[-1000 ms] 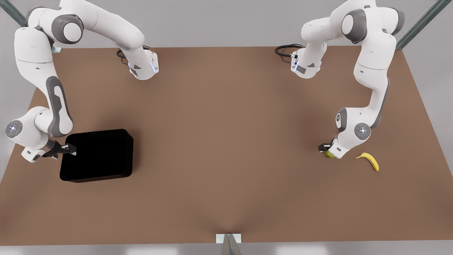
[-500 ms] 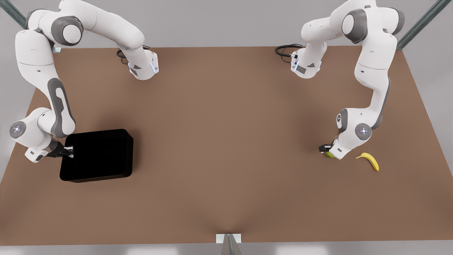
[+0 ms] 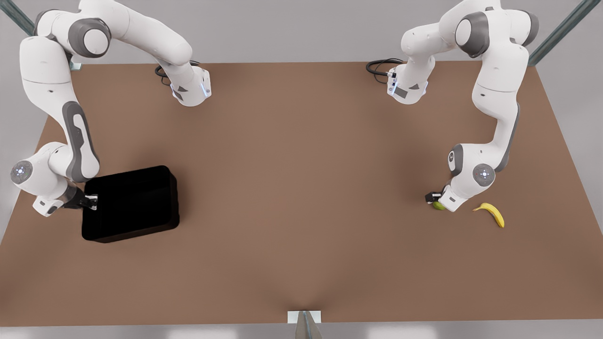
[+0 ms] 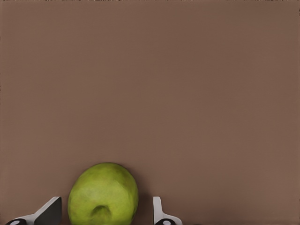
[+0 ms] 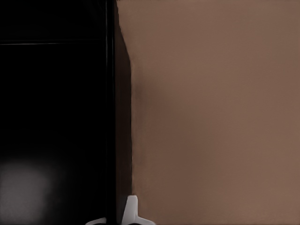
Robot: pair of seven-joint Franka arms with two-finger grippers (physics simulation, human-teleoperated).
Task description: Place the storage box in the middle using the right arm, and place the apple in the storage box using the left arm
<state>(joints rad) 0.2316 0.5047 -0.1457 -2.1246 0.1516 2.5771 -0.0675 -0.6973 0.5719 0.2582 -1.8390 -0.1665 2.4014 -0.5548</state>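
Right claw [image 3: 93,201] pinches the wall of the storage box [image 3: 132,203], which sits tilted at the front view's left. Left claw [image 3: 434,199], fingers spread, straddles the apple [image 3: 438,205] on the worktop [image 3: 301,188], near a banana [image 3: 491,213].

1. A yellow banana [image 3: 490,213] lies on the table at the front view's right, its curve opening toward the lower left of the frame.
2. The brown table [image 3: 301,188] spans nearly the whole front view (matte, evenly coloured).
3. Black cables [image 3: 377,67] coil at the table's far edge, upper right.
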